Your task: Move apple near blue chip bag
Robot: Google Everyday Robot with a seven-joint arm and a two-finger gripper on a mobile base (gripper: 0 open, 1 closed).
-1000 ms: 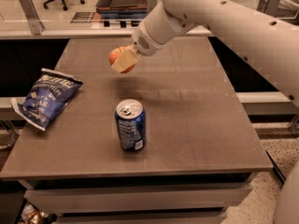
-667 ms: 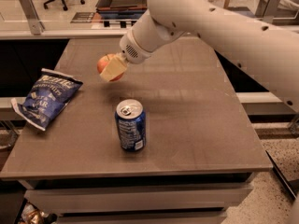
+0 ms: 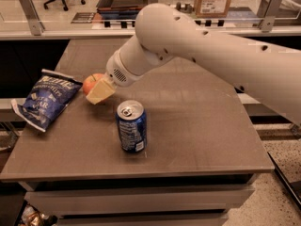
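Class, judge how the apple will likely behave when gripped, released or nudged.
The apple, round, gripped by the claw beside the blue chip bag, would probably roll if released on the flat table. It shows no denting in the grip, so likely firm.

Our gripper (image 3: pixel 97 92), clasping the apple (image 3: pixel 90 82), is hanging between the blue chip bag (image 3: pixel 44 101) at the counter's (image 3: pixel 202 140) left edge and the soda can (image 3: pixel 131 126) near the front edge; we are bringing the apple down toward the table beside the bag.

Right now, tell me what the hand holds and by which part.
The hand, just right of the blue chip bag, holds the apple; the visible finger presses its near right side.
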